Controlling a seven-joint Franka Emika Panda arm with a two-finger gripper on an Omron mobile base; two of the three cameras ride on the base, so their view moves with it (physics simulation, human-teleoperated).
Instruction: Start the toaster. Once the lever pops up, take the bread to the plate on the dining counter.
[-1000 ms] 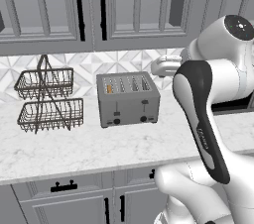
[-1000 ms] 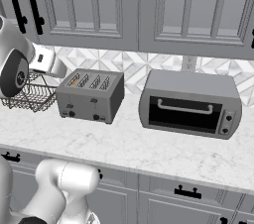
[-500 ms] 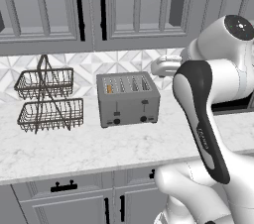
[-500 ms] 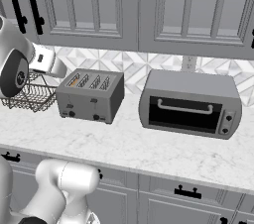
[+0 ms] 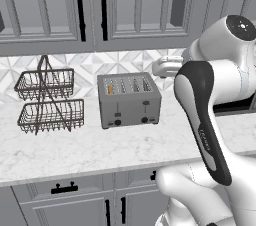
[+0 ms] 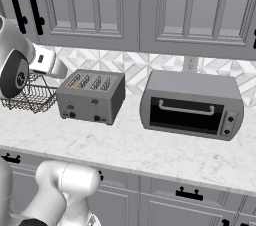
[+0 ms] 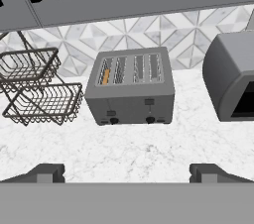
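A: Start near. How does the gripper (image 7: 127, 173) stand?

B: Jaws spread wide and empty, both dark tips low in the hand view at 6 o'clock, well back from everything on the marble worktop (image 7: 134, 151).

A: And the toaster (image 7: 130, 86)?

B: Dead ahead at 12 o'clock from the tips, front face square to the hand. The bread (image 7: 105, 76) sits down in the leftmost slot, just an orange edge showing, toward 11 o'clock.

A: Then the step in hand is waiting for the lever to pop up. How to do it well?

B: My judgement: watch the left lever (image 7: 111, 113), the one under the loaded slot, not the right one (image 7: 149, 102). It is already down, so hold still, clear of the toaster, until it pops up. Keep off the knobs below it.

A: Counts?

B: One toaster: four slots, two levers, two knobs. One slice of bread. Beyond it, one two-tier wire basket rack (image 7: 34, 86) at 10 o'clock and one toaster oven (image 7: 230, 77) at 2 o'clock. Grey wall cabinets (image 6: 125, 5) hang farthest back.
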